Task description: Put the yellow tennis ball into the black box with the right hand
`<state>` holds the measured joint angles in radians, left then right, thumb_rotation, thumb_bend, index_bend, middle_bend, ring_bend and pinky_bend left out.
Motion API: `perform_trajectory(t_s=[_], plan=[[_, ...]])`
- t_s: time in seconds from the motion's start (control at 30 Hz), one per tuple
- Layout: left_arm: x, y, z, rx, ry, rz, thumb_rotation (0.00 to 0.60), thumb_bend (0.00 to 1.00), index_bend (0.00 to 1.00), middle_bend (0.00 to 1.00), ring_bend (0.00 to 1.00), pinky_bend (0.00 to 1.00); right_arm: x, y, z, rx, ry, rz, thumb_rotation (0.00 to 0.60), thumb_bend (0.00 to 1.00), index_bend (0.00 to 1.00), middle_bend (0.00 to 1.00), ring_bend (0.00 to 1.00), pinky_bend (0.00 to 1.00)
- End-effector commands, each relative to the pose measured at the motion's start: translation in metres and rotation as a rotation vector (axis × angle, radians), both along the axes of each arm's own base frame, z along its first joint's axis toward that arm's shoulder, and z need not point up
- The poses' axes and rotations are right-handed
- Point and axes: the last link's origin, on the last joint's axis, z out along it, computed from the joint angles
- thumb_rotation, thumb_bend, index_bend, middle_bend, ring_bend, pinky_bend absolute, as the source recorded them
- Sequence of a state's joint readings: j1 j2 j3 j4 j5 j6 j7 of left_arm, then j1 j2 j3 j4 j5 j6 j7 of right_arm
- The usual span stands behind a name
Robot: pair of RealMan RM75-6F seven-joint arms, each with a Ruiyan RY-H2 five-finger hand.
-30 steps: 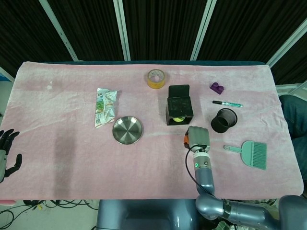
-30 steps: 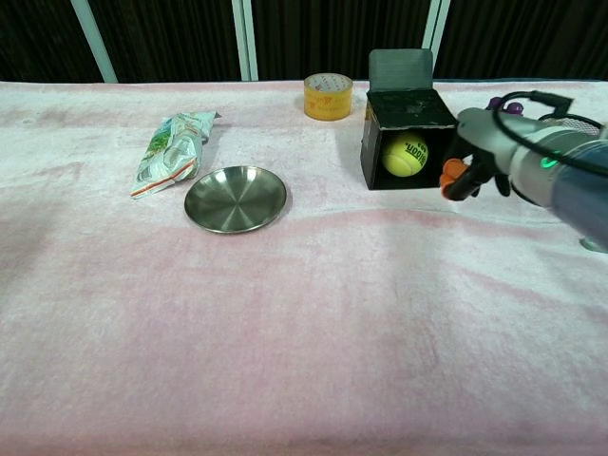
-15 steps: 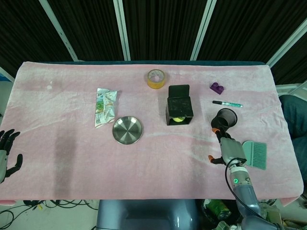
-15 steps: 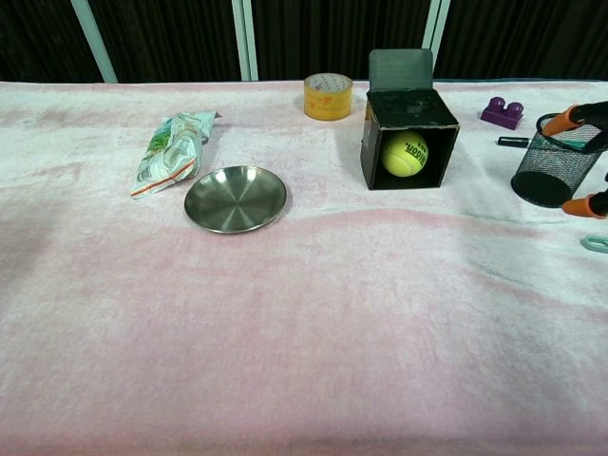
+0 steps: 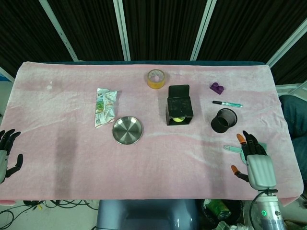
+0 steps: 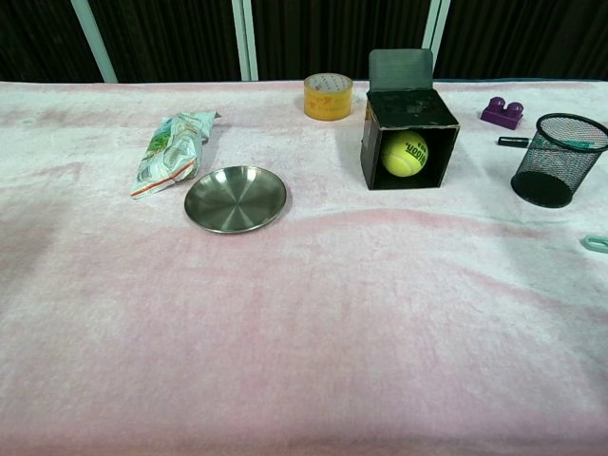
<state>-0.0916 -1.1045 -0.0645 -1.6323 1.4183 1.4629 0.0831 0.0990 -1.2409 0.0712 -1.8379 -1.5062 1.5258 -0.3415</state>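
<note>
The yellow tennis ball (image 6: 406,155) lies inside the black box (image 6: 410,112), which stands on its side with its opening toward me and its lid flap up; in the head view the ball (image 5: 178,120) shows at the mouth of the box (image 5: 179,106). My right hand (image 5: 256,161) hovers at the near right edge of the table, far from the box, fingers spread and empty. My left hand (image 5: 7,153) hangs off the table's left edge, open and empty. Neither hand shows in the chest view.
A steel dish (image 6: 235,198), a snack packet (image 6: 171,149) and a tape roll (image 6: 328,96) lie left of the box. To its right stand a mesh pen cup (image 6: 556,160), a purple block (image 6: 502,111) and a marker (image 5: 227,103). A teal brush (image 5: 235,149) lies partly under my right hand.
My right hand has drawn back from beside the box, past the mesh cup, to the near right edge of the table, leaving the chest view. The ball stays in the box.
</note>
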Motion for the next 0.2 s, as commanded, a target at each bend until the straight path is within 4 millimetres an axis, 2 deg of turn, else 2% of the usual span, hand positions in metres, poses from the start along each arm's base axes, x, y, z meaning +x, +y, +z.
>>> perform_trajectory(t_s=[0.03,0.2], plan=[[0.001,-0.001,0.0,-0.002,-0.009,0.0,0.6,0.49,0.12,0.08,0.01,0.01,-0.024,0.033,-0.008,-0.04,0.032,0.046,0.6,0.12,0.0,0.0,0.03,0.21],[0.002,-0.005,-0.002,-0.016,-0.029,0.01,0.6,0.49,0.12,0.08,0.01,0.01,-0.035,0.034,-0.013,-0.041,0.051,0.043,0.6,0.12,0.0,0.0,0.03,0.21]])
